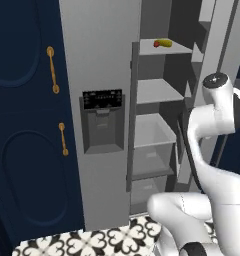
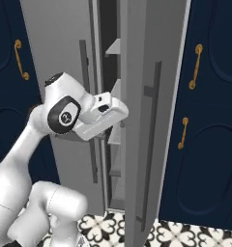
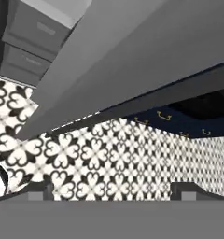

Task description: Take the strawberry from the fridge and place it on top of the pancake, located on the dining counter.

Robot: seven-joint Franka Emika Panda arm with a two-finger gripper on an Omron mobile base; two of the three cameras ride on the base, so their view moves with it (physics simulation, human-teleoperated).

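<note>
Left base view, the fruit: the tiny red rounded strawberry (image 1: 156, 44) lies on the top pale inner shelf (image 1: 168, 48) of the tall light-grey double-door fridge (image 1: 99, 60), touching or just beside a yellow elongated item (image 1: 165, 43).
Left base view, handling: judged light, soft and easily bruised, a little slick; best taken across its widest middle with a gentle close, from the side away from the yellow item.
Left base view, room: the right door stands open, with bare shelves below and clear space above the fruit. The shelf's front lip, the centre wall at its left and the open door at its right hem the approach.
Right base view, arm: the white arm's hand (image 2: 102, 116) sits at the narrow gap beside the open door's edge (image 2: 137, 120), well below the top shelf. The long dark vertical handle (image 2: 151, 140) is near.
Hand view, claw: two small dark finger tips (image 3: 39, 190) stand wide apart, holding nothing, over patterned black-and-white floor tiles (image 3: 123, 158); grey door underside looms close above.
</note>
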